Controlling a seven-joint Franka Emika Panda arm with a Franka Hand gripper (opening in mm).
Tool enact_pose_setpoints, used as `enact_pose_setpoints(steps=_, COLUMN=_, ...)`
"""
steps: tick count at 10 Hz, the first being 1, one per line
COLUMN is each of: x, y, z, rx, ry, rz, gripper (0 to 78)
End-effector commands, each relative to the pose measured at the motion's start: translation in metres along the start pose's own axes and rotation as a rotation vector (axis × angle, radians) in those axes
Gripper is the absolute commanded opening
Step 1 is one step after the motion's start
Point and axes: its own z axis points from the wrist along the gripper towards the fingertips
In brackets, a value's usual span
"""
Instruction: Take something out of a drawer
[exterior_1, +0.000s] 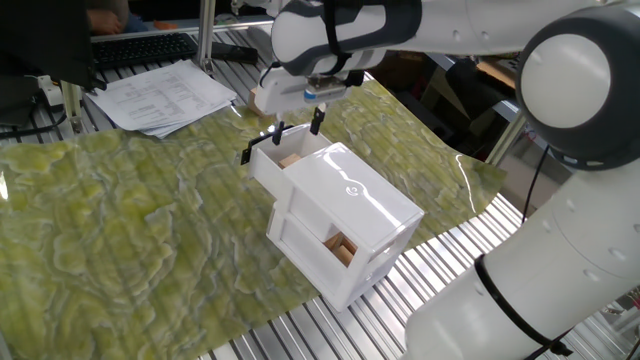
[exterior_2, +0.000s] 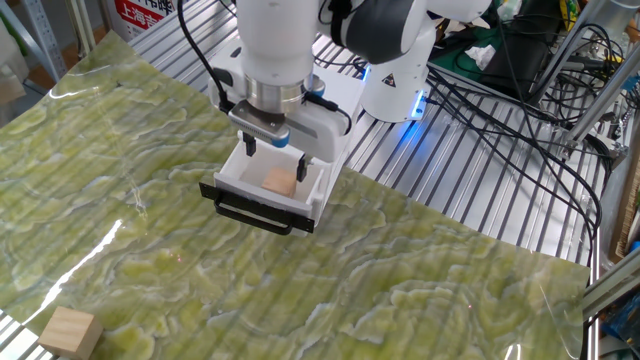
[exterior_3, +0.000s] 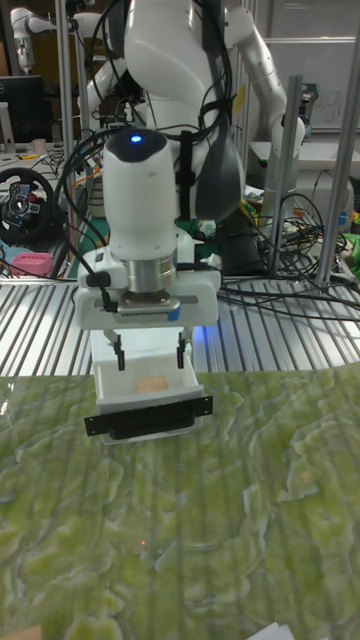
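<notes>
The drawer, the upper one of a small white box, is pulled out, its black handle toward the mat. A small pale-tan wooden cube lies inside it. My gripper hangs open just above the drawer. Its two fingers point down on either side of the cube, and nothing is held between them.
The lower drawer holds an orange-brown block. Another wooden block sits on the green mat away from the box. Papers and a keyboard lie beyond the mat. Cables run beside the robot base.
</notes>
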Motion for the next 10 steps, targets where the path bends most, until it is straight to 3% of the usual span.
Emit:
enact_pose_setpoints(steps=1, x=0.001, y=-0.003, z=0.007, rx=-0.017, ry=-0.007, rz=0.001, gripper=77.4)
enact_pose_setpoints(steps=5, x=0.001, y=0.0, z=0.015, rx=-0.016, ry=-0.013, rz=0.004, gripper=77.4)
enact_pose_setpoints(steps=10, x=-0.001, y=-0.002, z=0.038, rx=-0.023, ry=-0.033, rz=-0.003, gripper=77.4)
